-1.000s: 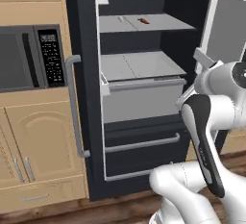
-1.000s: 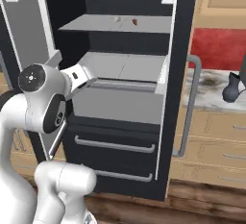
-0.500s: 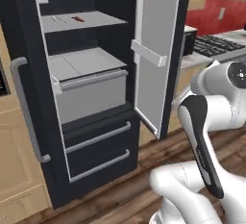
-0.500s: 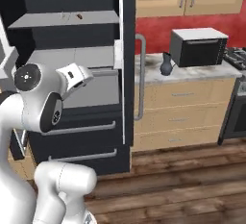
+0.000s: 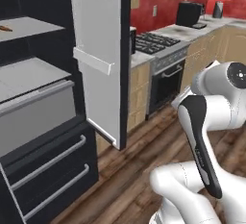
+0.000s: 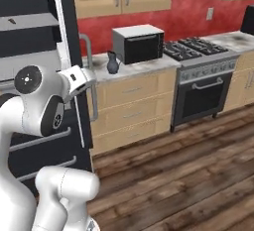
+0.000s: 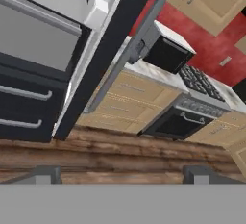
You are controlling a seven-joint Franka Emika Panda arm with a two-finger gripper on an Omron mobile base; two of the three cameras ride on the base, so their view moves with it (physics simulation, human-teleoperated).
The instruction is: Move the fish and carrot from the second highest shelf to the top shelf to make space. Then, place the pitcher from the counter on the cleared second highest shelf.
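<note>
Two small dark fingers point(image 7: 121, 174) show at the bottom of the hand view, standing well apart with nothing between them, above a brown wooden plank floor point(image 7: 115, 155).

The dark grey-blue pitcher point(image 6: 113, 62) with its round belly and narrow neck stands upright on the pale speckled bench point(image 6: 144, 67), just beside the left side of a black box-shaped microwave point(image 6: 138, 44). In the hand view the pitcher is mostly hidden behind the grey bar handle point(image 7: 127, 50) of the black fridge door.

The tall black fridge point(image 5: 45, 136) stands open, its white-lined door point(image 5: 98, 55) swung out toward the kitchen. The thin orange-red carrot point(image 5: 6, 28) lies on a flat light-grey fridge shelf point(image 5: 31, 26) at the far left edge of the left base view; which shelf this is cannot be told from here. In the right base view a small dark speck point(image 6: 12, 21) lies on the same kind of grey slab. The fish is too small to pick out.

A black and steel oven with gas burners point(image 6: 203, 84) stands right of the bench.
</note>
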